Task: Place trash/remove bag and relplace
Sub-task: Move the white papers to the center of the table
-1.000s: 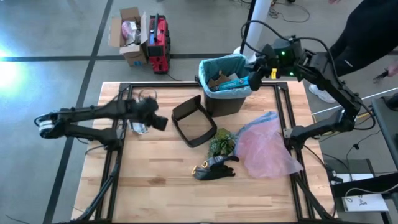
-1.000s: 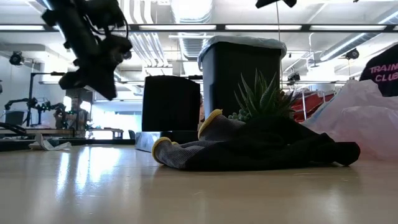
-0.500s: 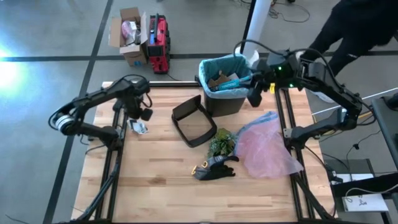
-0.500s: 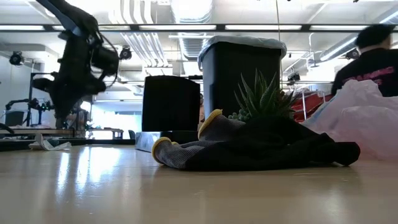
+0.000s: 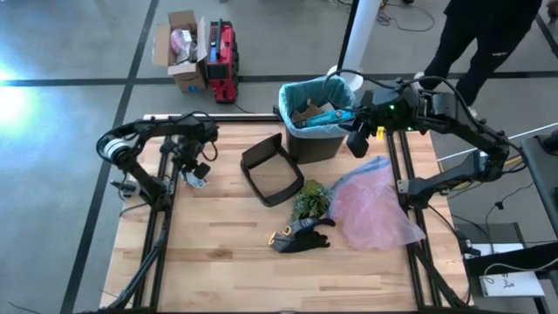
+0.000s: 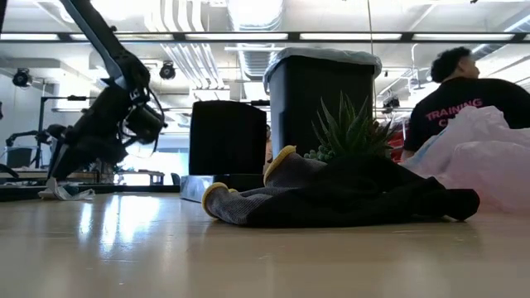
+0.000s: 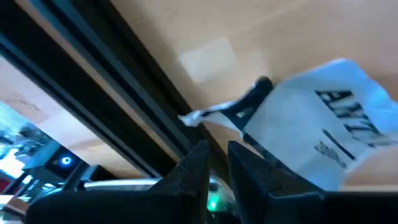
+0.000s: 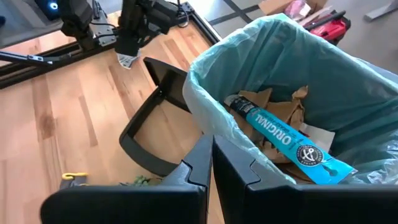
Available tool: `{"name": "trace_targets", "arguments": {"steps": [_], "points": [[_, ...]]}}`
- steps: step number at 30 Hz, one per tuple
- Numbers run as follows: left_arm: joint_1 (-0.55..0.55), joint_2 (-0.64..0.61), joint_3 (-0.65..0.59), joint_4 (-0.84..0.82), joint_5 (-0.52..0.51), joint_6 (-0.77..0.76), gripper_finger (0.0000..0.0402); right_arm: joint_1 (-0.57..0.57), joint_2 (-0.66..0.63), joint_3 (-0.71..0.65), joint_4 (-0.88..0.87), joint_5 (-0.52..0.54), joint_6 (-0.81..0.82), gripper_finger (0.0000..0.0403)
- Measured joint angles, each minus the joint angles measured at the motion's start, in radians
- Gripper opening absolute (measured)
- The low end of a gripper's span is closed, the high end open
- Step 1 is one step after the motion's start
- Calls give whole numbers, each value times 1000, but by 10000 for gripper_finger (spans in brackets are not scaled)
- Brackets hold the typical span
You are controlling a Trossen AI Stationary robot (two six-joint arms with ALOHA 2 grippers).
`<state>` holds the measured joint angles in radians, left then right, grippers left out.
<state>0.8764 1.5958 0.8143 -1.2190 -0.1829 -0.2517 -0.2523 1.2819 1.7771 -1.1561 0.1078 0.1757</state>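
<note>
The black bin [image 5: 316,131] stands at the table's far edge, lined with the teal bag [image 8: 205,99]. Inside lie crumpled brown paper [image 8: 273,102] and a blue wrapper [image 8: 280,134]. My right gripper [image 5: 357,144] hovers shut beside the bin's right wall, touching nothing. One white printed wrapper [image 5: 199,178] lies flat on the table's left side, also seen in the left wrist view [image 7: 323,137]. My left gripper [image 5: 193,166] hangs just above it, pointing down, fingers nearly shut [image 7: 217,171]; I see no contact with it.
A black bin lid [image 5: 272,170] lies open side up in front of the bin. A green plant tuft [image 5: 309,201], a black-and-yellow glove [image 5: 301,234] and a pink plastic bag [image 5: 370,205] lie at mid-table. A person [image 5: 488,35] stands beyond the far right corner.
My left arm has swung toward the table's left edge, and its gripper has dropped toward the white wrapper. My right gripper has drawn back from over the bin's right rim toward the near edge and down. The person behind has walked along the far side.
</note>
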Motion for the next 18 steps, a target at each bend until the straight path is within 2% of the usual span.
{"name": "trace_targets", "arguments": {"steps": [5, 10, 18], "points": [[-21, 24, -48, 128, 29, 63, 43, 0, 0, 0, -31, 0, 17, 2], [-73, 20, -95, 178, 55, 61, 43, 0, 0, 0, -58, 0, 35, 2], [-249, -9, -78, 197, 110, 16, 43, 0, 2, -6, -33, 0, 29, 2]]}}
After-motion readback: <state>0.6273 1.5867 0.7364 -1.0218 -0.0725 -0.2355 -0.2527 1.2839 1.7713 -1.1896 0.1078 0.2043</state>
